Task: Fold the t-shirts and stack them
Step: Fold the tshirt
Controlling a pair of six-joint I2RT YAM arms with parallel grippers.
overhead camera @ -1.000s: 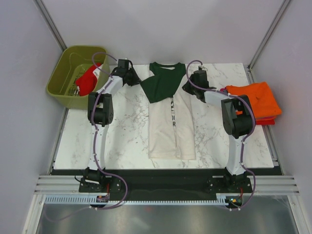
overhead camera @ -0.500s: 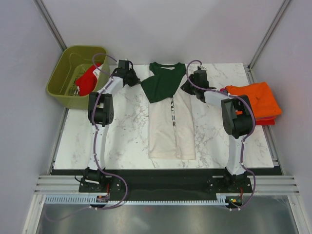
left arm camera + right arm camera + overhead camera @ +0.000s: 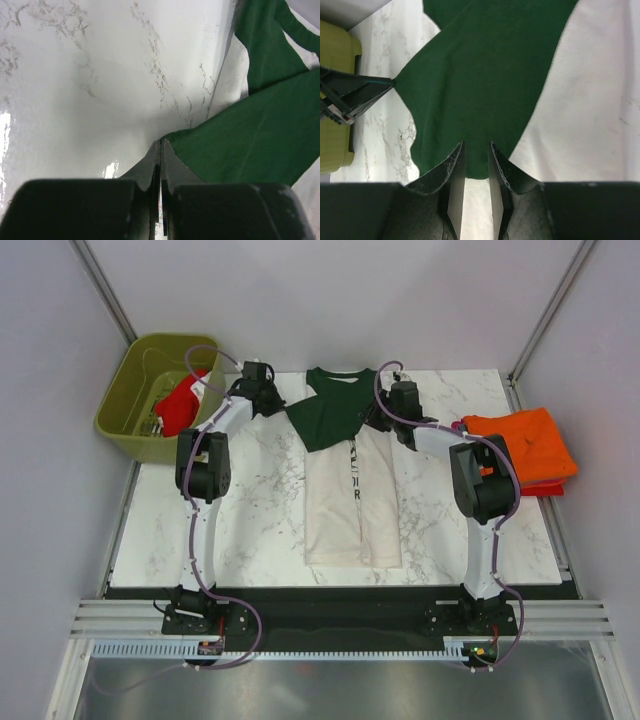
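Top external view showed the cream t-shirt (image 3: 352, 505) lying flat on the table (image 3: 250, 510); at its green sleeve (image 3: 240, 145) the left gripper (image 3: 161, 146) had jaws pinched on the tip; the right gripper (image 3: 475, 150) hung above that sleeve, jaws narrowly parted; limp, light cloth, probably best gripped at edges.

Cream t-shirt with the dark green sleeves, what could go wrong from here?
The left gripper has its jaws shut on only the very tip of a dark green sleeve of the cream t-shirt, so it may slip free mid-fold. The right gripper hovers above the sleeve; it isn't gripping it yet, and a pull could wrinkle the flat cream body. The arms are close and might collide.
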